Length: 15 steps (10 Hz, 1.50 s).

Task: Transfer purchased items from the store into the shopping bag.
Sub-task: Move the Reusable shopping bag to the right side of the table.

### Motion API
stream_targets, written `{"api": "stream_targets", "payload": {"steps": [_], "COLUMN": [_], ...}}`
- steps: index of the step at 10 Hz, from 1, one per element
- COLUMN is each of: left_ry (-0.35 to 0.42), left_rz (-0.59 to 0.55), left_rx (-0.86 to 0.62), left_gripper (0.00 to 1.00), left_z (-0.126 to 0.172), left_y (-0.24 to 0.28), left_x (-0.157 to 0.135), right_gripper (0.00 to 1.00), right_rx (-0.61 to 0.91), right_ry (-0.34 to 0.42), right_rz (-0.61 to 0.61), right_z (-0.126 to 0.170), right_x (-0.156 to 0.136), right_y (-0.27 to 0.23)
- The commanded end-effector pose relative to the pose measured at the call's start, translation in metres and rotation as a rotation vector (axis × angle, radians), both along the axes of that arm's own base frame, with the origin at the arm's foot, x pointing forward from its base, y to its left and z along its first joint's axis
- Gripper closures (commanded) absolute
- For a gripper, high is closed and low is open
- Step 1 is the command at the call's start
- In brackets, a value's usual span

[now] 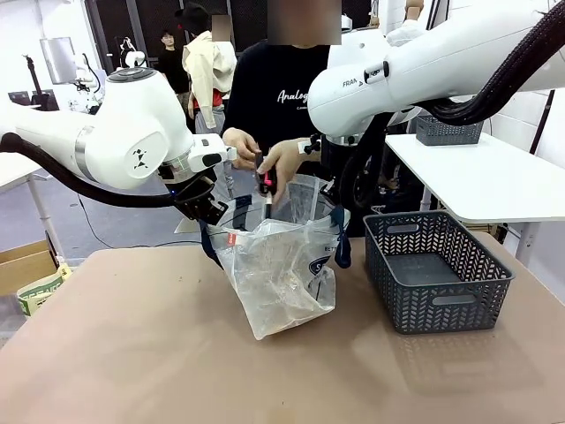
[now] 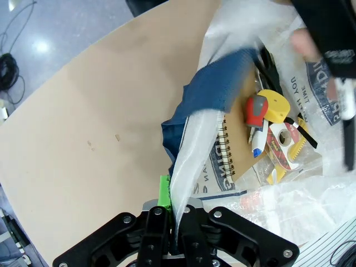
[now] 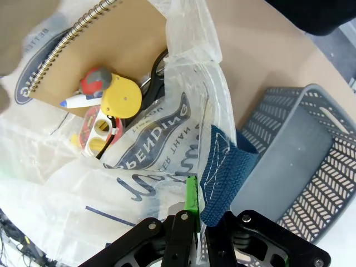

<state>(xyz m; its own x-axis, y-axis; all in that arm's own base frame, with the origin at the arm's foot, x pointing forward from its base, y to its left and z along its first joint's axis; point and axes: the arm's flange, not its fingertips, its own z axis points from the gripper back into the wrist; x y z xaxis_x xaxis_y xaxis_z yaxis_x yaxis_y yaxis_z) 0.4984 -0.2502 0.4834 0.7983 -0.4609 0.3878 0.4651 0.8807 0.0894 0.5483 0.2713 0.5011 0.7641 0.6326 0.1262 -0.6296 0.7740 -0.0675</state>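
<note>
Front view: on the worktop [image 1: 132, 353], the shopping bag [image 1: 278, 274] stands open. Its thin rim looks likely to slip from either pinch, which would collapse the mouth and let things fall outside. The left hand [image 2: 173, 200] is clamped on the rim beside a navy strap [image 2: 214, 89], the right hand [image 3: 194, 214] clamped on the opposite rim, both arms reaching in from above. Behind, a person's hand [image 1: 281, 163] holds a dark pen [image 1: 266, 190] above the mouth

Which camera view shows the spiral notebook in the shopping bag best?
The right wrist view: the spiral notebook lies plain through the shopping bag's open mouth, wire binding and brown cover clear. The left wrist view shows a strip of it beside the navy handle. In the front view the bag's crinkly plastic blurs it beyond telling.
</note>
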Motion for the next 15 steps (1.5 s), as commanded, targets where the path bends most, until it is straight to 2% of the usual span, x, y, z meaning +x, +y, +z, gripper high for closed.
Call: {"api": "stream_targets", "payload": {"steps": [1, 15], "left_ry": [-0.007, -0.007], "left_rz": [-0.002, -0.002], "left_rx": [0.003, 0.003], "left_gripper": [1.00, 1.00], "left_z": [0.0023, 0.0023], "left_y": [0.0008, 0.0008], "left_x": [-0.0002, -0.0002], "right_gripper": [1.00, 1.00], "right_rx": [0.000, 0.000], "right_ry": [-0.001, -0.001], "right_rz": [-0.002, -0.002], "right_z": [0.0002, 0.0002], "right_x": [0.0004, 0.0004], "right_y": [-0.0009, -0.0009]}}
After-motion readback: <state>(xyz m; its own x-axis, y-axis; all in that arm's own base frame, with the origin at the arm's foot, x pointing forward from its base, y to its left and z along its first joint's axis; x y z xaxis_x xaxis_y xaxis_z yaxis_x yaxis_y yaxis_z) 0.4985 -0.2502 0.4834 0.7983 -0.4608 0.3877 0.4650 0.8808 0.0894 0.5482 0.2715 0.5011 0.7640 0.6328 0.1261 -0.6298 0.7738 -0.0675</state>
